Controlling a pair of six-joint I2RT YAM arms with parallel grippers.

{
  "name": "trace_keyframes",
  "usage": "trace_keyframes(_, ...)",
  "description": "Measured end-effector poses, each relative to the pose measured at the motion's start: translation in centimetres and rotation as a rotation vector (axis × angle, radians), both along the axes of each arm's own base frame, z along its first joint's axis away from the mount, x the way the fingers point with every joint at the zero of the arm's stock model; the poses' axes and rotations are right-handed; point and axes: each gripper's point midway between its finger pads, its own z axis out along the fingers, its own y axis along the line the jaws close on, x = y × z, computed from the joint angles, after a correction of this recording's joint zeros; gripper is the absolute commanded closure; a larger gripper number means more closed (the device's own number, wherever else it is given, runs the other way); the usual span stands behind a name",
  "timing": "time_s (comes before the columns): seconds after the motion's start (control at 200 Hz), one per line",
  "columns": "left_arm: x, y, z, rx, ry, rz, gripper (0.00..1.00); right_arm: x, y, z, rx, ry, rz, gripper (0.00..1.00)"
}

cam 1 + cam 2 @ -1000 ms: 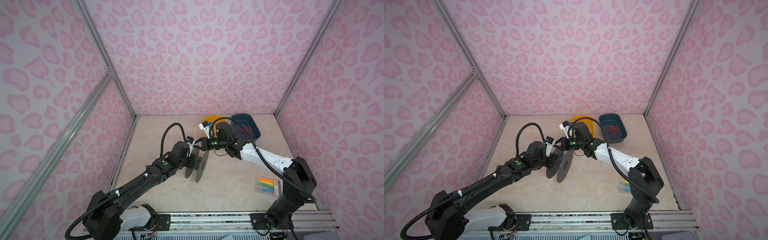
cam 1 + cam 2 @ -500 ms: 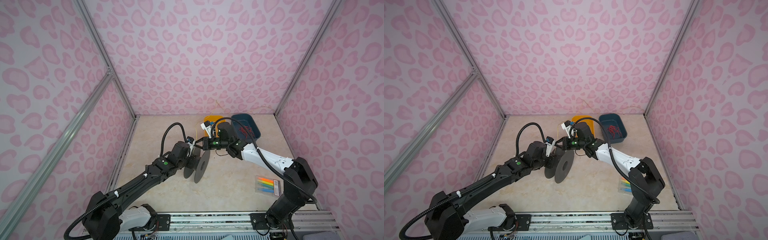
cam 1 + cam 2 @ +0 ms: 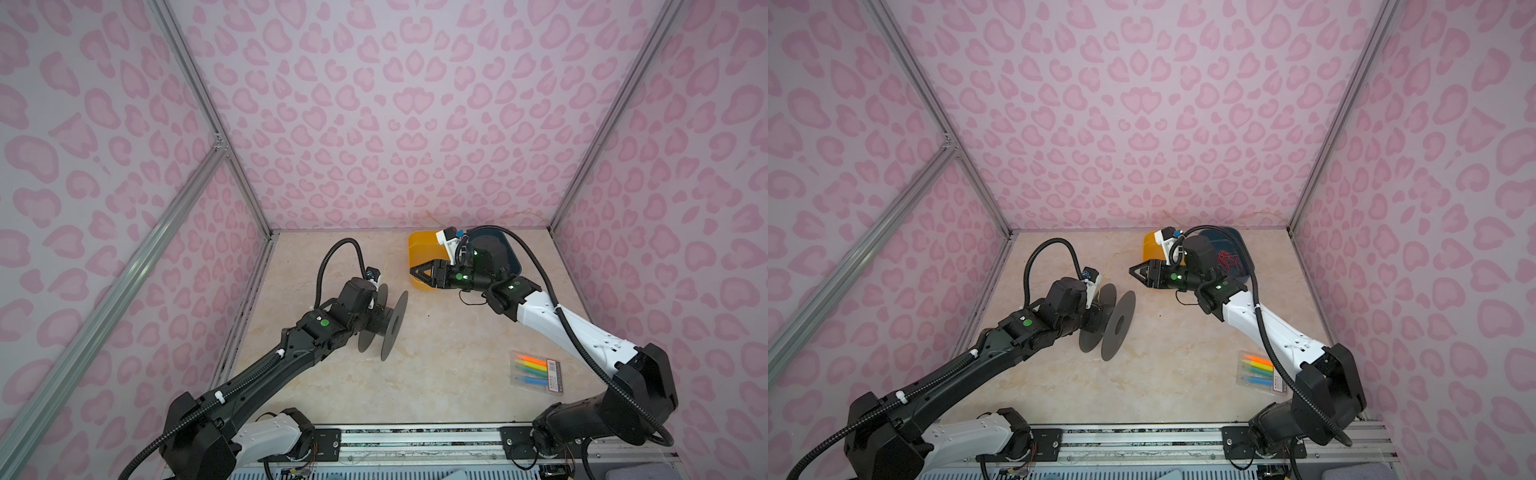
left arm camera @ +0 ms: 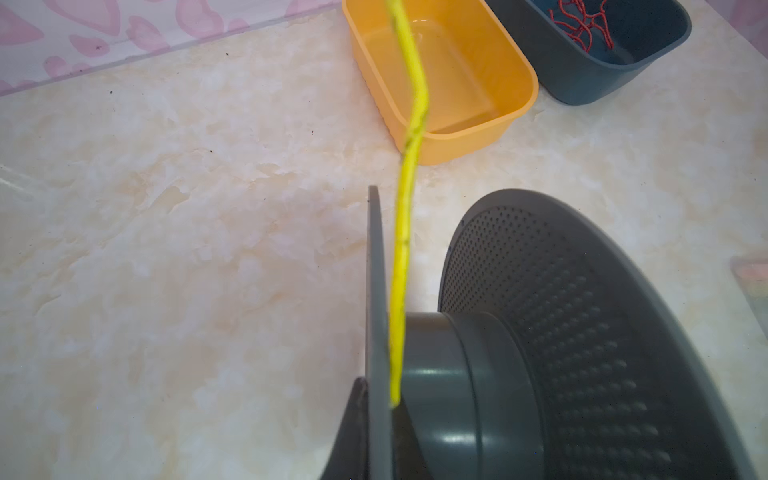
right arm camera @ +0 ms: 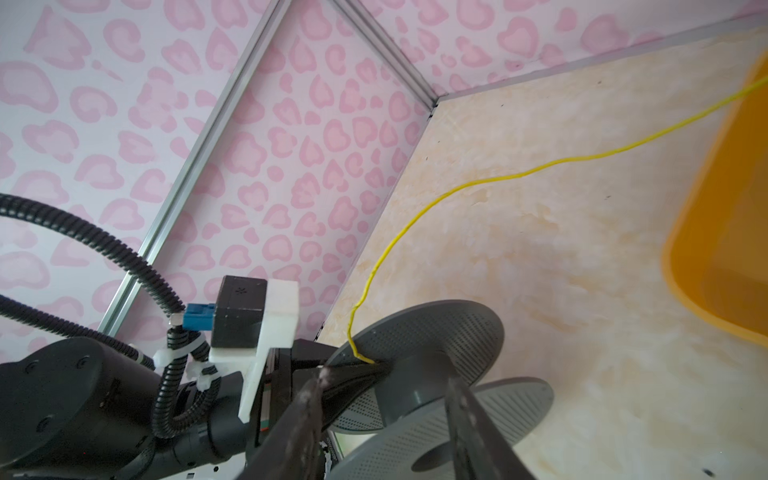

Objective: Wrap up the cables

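Cannot trace the far end of the yellow wire (image 5: 457, 191): lose it off the frame edge in the right wrist view, past the orange tub (image 5: 706, 232). In both top views see only a hair-thin strand rising from the spool (image 3: 382, 324) toward that tub; cannot follow it against the orange plastic. Note faint thin strands along the back wall beyond the spool, too fine to identify. In the left wrist view see the wire (image 4: 403, 249) close up and blurred, running down between the two flanges to the hub, lower end lost behind a flange.

Find the left end effector (image 4: 376, 415) pinched together on the spool flange nearest its arm, with only one dark finger (image 4: 353, 424) plain in its own camera. In both top views lose the fingertips behind wrist and flange. Find the spool on edge, axle roughly level; cannot tell whether resting on the counter (image 3: 436, 353) or held just clear.

Find the right end effector (image 3: 415, 272) near the spool, on the tub side, not touching it, jaws spread with nothing between them. Confirm the gap in the right wrist view, spool showing through it.

Beyond the spool: orange tub, then dark blue tub (image 3: 1237, 245) just beside it. See red wires (image 3: 1227, 259) inside the blue tub in a top view and in the left wrist view. In a top view find that tub (image 3: 505, 249) largely covered by the right arm, no red showing. Note a pack of coloured markers (image 3: 536, 370) well apart from the spool, a mere blur at the frame edge in the left wrist view.
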Motion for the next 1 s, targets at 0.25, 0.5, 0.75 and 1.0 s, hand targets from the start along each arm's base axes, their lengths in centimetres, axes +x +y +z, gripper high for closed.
trace_keyframes(0.25,-0.1,0.1,0.4,-0.001,-0.01,-0.005,0.96,6.6,-14.8,-0.2,-0.07,-0.014,-0.484,0.41)
trace_keyframes(0.5,-0.3,0.0,0.9,-0.019,-0.02,-0.013,0.96,13.1,-29.2,-7.5,-0.032,0.127,-0.914,0.35)
trace_keyframes(0.75,-0.6,-0.3,1.0,-0.035,-0.011,-0.032,0.96,21.8,-34.3,-10.1,0.037,0.103,-0.978,0.3)
trace_keyframes(1.0,-0.8,-0.6,0.9,-0.043,-0.002,-0.045,0.96,30.1,-35.8,-14.1,0.084,0.136,-0.943,0.27)
